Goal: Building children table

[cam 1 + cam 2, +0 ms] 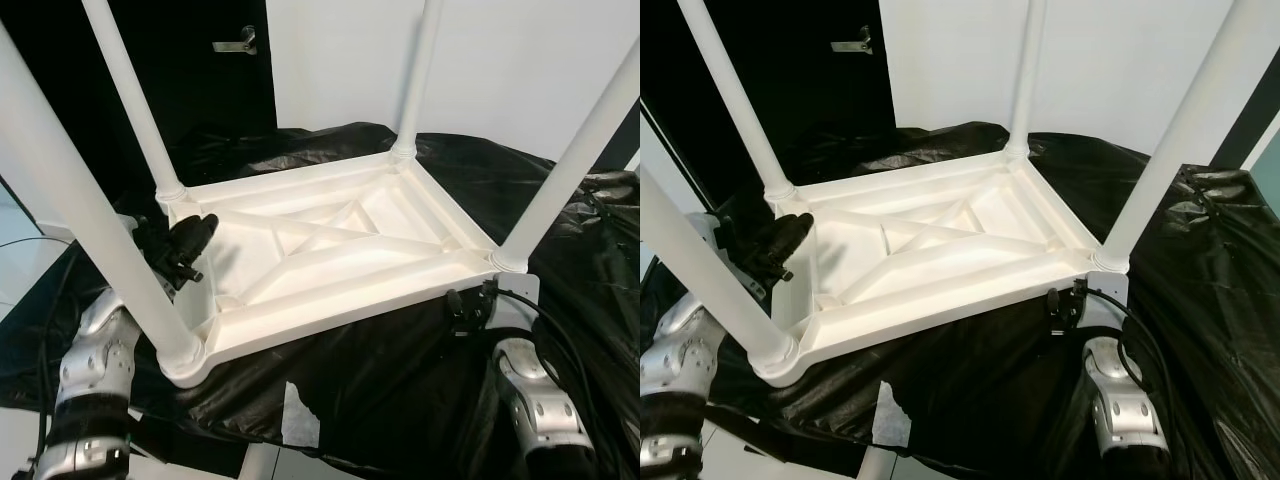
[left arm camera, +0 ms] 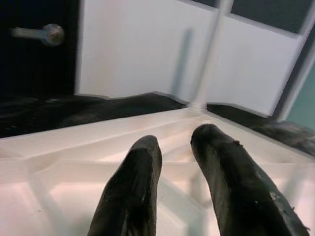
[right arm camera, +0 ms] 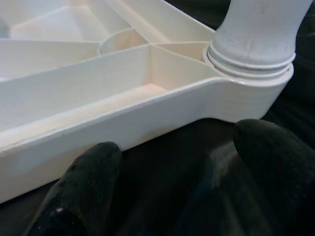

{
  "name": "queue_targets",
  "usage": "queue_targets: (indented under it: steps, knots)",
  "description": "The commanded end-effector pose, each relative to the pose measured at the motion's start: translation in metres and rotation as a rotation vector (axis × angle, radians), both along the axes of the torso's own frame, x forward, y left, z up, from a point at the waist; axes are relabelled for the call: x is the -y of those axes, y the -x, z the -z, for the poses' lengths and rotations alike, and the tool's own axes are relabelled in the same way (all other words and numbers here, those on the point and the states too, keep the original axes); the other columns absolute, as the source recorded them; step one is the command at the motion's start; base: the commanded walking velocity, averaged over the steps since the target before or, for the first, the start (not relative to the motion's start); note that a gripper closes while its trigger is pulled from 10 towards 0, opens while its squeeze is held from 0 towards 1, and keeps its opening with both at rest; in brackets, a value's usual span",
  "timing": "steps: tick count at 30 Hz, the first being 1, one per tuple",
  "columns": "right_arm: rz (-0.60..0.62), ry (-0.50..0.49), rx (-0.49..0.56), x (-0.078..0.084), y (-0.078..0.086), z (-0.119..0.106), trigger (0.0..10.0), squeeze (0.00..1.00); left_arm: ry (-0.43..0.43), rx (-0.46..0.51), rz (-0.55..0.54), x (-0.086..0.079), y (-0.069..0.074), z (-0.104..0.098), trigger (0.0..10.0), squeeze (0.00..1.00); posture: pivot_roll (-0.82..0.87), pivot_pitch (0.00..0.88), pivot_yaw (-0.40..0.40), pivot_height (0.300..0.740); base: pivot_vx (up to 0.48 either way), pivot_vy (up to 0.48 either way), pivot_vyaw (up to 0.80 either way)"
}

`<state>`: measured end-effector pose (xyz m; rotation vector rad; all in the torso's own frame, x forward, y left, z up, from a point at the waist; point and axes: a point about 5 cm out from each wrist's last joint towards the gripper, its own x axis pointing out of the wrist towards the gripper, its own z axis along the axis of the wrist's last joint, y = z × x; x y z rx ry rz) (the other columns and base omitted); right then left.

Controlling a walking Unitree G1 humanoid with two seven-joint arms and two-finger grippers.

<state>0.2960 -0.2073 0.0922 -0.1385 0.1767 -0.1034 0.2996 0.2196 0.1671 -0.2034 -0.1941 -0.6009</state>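
A: So, where does the children's table (image 1: 330,250) sit relative to the claws?

B: It lies upside down on a desk (image 1: 400,380) draped in black plastic sheet (image 1: 1200,300), all four legs standing up. The left claw (image 1: 192,240) is at the table's left edge, its tips over the rim and above the ribbed underside. In the left wrist view its fingers (image 2: 133,187) stand slightly apart with nothing between them.

A: And the right one?

B: The right claw (image 1: 470,305) is just below the near right corner, right beside the socket where the near right leg (image 1: 575,160) plugs in. In the right wrist view its fingers (image 3: 83,182) are spread wide, the white rim just ahead of them, holding nothing.

A: How will it handle, do you think?

B: It looks like moulded plastic, so I'd judge it light and stiff but smooth and fairly slippery. The tall legs would make it top-heavy once tilted, and the plastic sheet beneath may let it slide.

A: Where would you take hold?

B: On the rim wall near the corners, where the ribs stiffen it: one finger inside, one outside. The round legs are thicker and likelier to slip.
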Motion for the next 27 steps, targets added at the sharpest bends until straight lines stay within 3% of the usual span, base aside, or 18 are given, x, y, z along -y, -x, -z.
queue_targets:
  steps: [1,4,7,9,10,11,14,19,27]
  knots:
    - [-0.047,0.004,0.037,-0.008,-0.012,-0.007,10.0,0.0,0.009,0.055,0.378,0.032,0.02,0.0,10.0,0.0,0.01,0.0,-0.025,0.74,0.0,0.0,0.0]
    - [-0.068,-0.001,0.037,-0.013,-0.021,-0.007,10.0,0.0,0.039,0.038,0.475,0.053,0.04,0.003,10.0,0.0,0.04,0.0,-0.032,0.74,0.0,0.0,0.0]
    - [-0.075,-0.003,0.032,-0.015,-0.024,-0.006,10.0,0.0,0.042,0.033,0.502,0.06,0.046,0.004,10.0,0.0,0.04,0.0,-0.035,0.74,0.0,0.0,0.0]
    - [-0.1,-0.008,0.029,-0.022,-0.033,-0.006,10.0,0.0,0.055,0.036,0.548,0.078,0.06,0.003,10.0,0.0,0.07,0.0,-0.05,0.74,0.0,0.0,0.0]
    - [-0.1,-0.008,0.029,-0.022,-0.033,-0.006,10.0,0.0,0.055,0.036,0.548,0.078,0.06,0.003,10.0,0.0,0.07,0.0,-0.05,0.74,0.0,0.0,0.0]
    - [-0.121,-0.017,0.03,-0.028,-0.041,-0.008,10.0,0.0,0.069,0.045,0.575,0.091,0.068,0.0,10.0,0.0,0.1,0.0,-0.062,0.74,0.0,0.0,0.0]
    - [-0.131,-0.02,0.03,-0.031,-0.044,-0.008,10.0,0.0,0.077,0.047,0.587,0.095,0.071,-0.002,10.0,0.0,0.1,0.0,-0.062,0.74,0.0,0.0,0.0]
    - [-0.205,-0.039,0.043,-0.047,-0.062,-0.016,10.0,0.0,0.115,0.042,0.616,0.118,0.084,-0.01,10.0,0.0,0.12,0.0,-0.068,0.74,0.0,0.0,0.0]
    - [-0.302,-0.049,0.037,-0.066,-0.073,-0.022,10.0,0.0,0.117,0.028,0.58,0.134,0.083,-0.01,10.0,0.0,0.12,0.0,-0.062,0.74,0.0,0.0,0.0]
